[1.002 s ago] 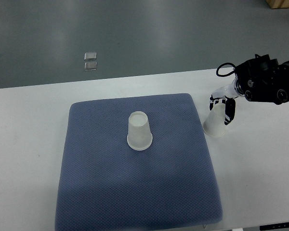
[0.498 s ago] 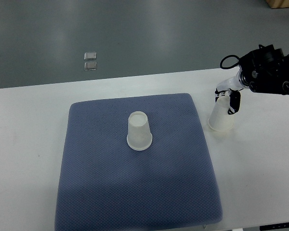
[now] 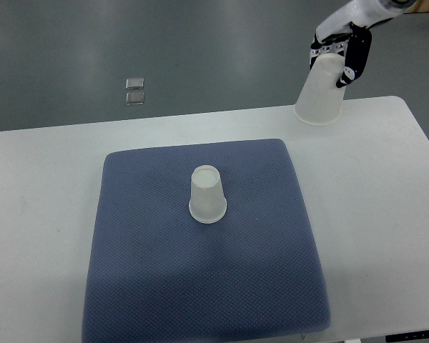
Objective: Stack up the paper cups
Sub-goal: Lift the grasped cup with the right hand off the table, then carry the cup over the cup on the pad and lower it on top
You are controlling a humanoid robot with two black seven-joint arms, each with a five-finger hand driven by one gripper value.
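A white paper cup (image 3: 206, 195) stands upside down in the middle of the blue mat (image 3: 164, 271). My right hand (image 3: 341, 47) is shut on a second white paper cup (image 3: 319, 93), upside down and held high above the table's far right edge. The hand grips the cup's upper end, with dark fingers (image 3: 354, 58) on its right side. The arm runs out of the top right of the picture. The left arm does not show.
The mat lies on a white table (image 3: 386, 214). Two small clear squares (image 3: 134, 90) lie on the grey floor beyond the table's far edge.
My right hand has lifted the second cup off the table beside the mat and carried it up and toward the far edge. The cup on the mat has not moved.
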